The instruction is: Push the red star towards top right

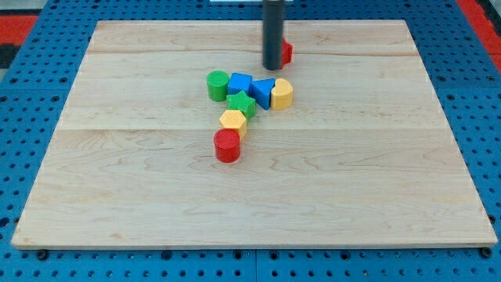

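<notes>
The red star (286,52) sits near the view's top centre of the wooden board (156,196), mostly hidden behind my rod; only its right edge shows. My tip (272,67) is at the star's left side, touching or almost touching it. Just below lies a cluster: a green cylinder (218,84), a blue block (239,83), a blue triangular block (262,92), a yellow block (282,93), a green block (242,104), a yellow hexagonal block (233,122) and a red cylinder (227,146).
The board rests on a blue perforated base (31,117). The board's top edge is a short way above the red star.
</notes>
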